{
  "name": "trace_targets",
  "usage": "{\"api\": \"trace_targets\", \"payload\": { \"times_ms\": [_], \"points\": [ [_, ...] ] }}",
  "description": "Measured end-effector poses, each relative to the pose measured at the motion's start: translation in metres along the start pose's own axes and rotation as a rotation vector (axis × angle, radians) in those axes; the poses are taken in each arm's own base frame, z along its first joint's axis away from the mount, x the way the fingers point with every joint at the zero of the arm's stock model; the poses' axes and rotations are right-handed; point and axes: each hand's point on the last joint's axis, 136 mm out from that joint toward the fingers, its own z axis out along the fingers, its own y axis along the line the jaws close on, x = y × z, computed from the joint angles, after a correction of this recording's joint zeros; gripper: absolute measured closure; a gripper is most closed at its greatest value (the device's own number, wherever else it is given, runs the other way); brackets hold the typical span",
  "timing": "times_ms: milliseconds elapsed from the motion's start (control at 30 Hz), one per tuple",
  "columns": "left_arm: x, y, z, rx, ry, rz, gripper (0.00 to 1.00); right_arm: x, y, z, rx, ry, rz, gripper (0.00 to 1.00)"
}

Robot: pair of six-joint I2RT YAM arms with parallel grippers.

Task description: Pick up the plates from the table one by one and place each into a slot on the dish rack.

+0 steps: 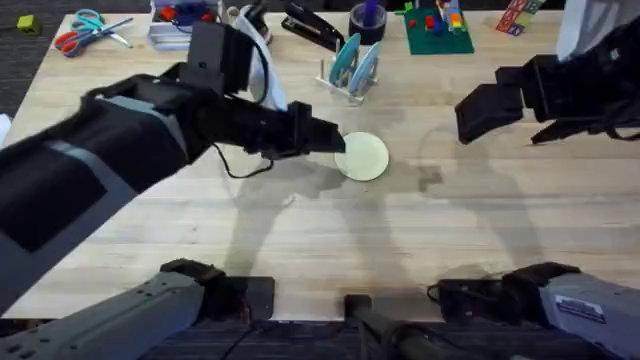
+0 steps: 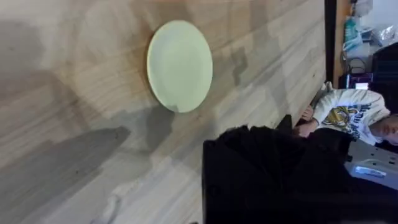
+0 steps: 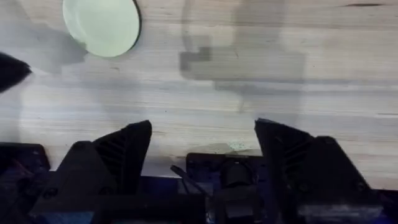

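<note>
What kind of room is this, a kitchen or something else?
Probably a robotics lab or workshop, not a kitchen. Two robot arms work at a wooden table holding a dish rack, with scissors, a stapler and toy bricks along its far edge.

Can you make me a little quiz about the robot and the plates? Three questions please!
1. True or false: the cream-yellow plate lies flat on the table.
2. Which gripper is closest to that plate? A) the left gripper B) the right gripper
3. Fill in: the blue plates stand upright in the dish ____.

Key
1. True. It lies flat on the wood, with nothing holding it.
2. A. The left gripper reaches right up to the plate's edge; the right gripper hangs off to the side, its fingers spread wide over bare wood.
3. rack.
</note>
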Motion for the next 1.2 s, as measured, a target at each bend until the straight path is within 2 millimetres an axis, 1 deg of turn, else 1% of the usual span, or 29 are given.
{"api": "trace_targets", "payload": {
  "times_ms": [100, 300, 467, 567, 733, 800, 1033, 1200],
  "points": [
    [0.006, 0.0, 0.006, -0.013, 0.018, -0.018, 0.959, 0.0, 0.0, 0.0, 0.0, 0.001, 0.0, 0.007],
    [0.01, -0.002, 0.017, -0.052, 0.029, -0.031, 0.959, 0.004, -0.001, 0.0, 0.004, 0.016, 0.0, 0.007],
    [0.015, 0.01, 0.029, -0.085, 0.066, -0.076, 0.959, 0.004, -0.001, 0.0, 0.004, 0.017, 0.0, 0.007],
    [0.011, 0.014, 0.034, -0.088, 0.059, -0.079, 0.959, 0.004, -0.001, 0.0, 0.004, 0.017, 0.0, 0.006],
    [-0.002, 0.011, 0.036, -0.071, 0.016, -0.043, 0.959, 0.004, -0.001, 0.0, 0.003, 0.015, 0.0, 0.007],
    [-0.004, 0.012, 0.038, -0.069, 0.012, -0.039, 0.959, 0.003, -0.001, 0.0, 0.003, 0.013, 0.0, 0.007],
    [-0.004, 0.03, 0.055, -0.083, 0.044, -0.071, 0.959, 0.003, -0.001, 0.0, 0.003, 0.013, 0.0, 0.007],
    [-0.003, 0.046, 0.062, -0.093, 0.064, -0.115, 0.959, 0.003, -0.001, 0.0, 0.003, 0.013, 0.0, 0.007]
  ]
}}
